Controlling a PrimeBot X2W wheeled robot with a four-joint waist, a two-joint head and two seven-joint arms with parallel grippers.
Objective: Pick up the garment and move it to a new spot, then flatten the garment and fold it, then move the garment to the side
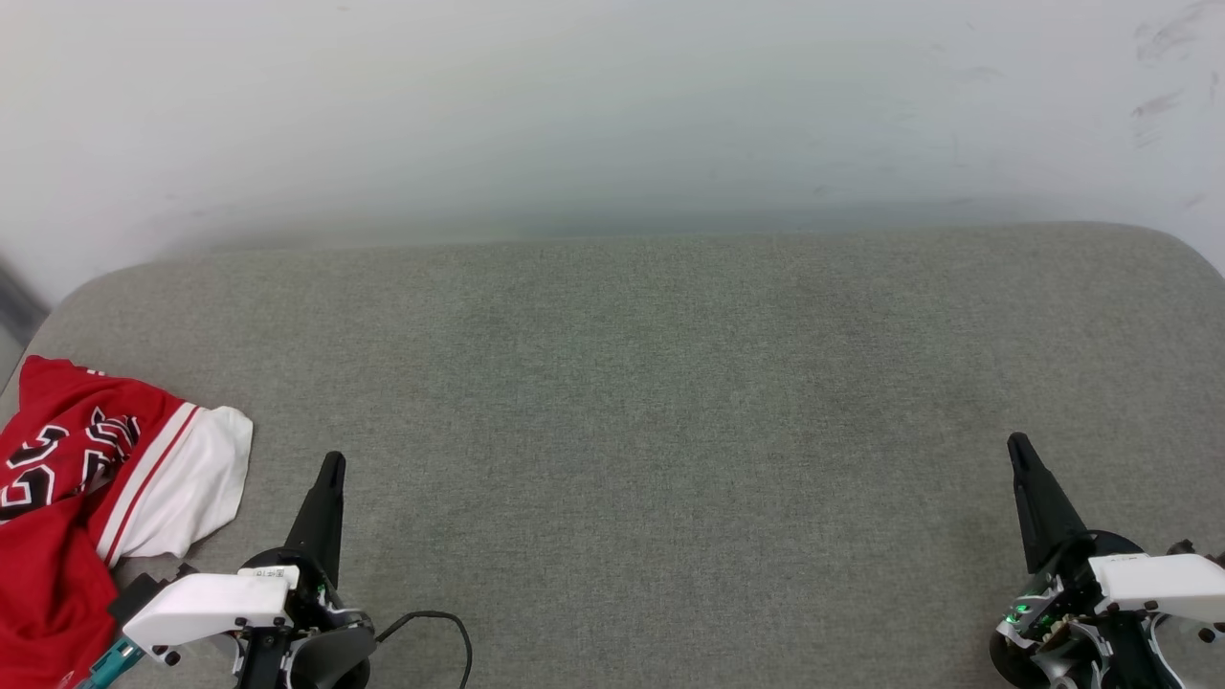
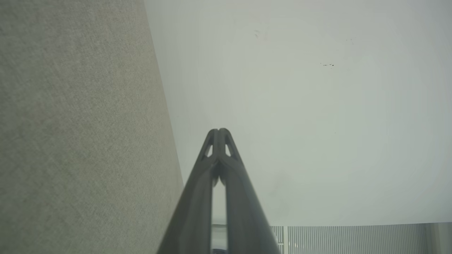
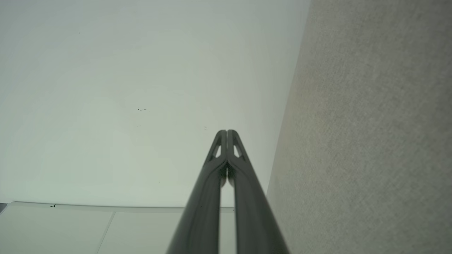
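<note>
Left gripper [image 1: 332,471] sits at the near left of the grey upholstered surface [image 1: 651,383], its dark fingers pointing toward the far side. In the left wrist view its two fingers [image 2: 197,197] meet at the tips with nothing caught between them, so it is clenched on empty air. The pale wall [image 2: 317,106] lies beyond them, and the grey fabric runs along one side.

The garment [image 1: 67,498] lies crumpled at the near left corner of the surface, to the left of the left gripper. Its red body shows black lettering outlined in white, and part of it runs off the near edge of the head view. One white sleeve [image 1: 191,478], edged with red-and-white trim, spreads out to the right and is the part closest to the gripper. A strip of bare grey fabric separates the sleeve from the fingertips. The sleeve's near edge comes close to the arm's white wrist housing [image 1: 206,603]; whether they touch I cannot tell.

The right gripper [image 1: 1017,448] rests at the near right, well apart from the garment. Its fingertips are likewise pressed together and carry nothing.

A black cable [image 1: 450,627] loops just right of the left wrist.
</note>
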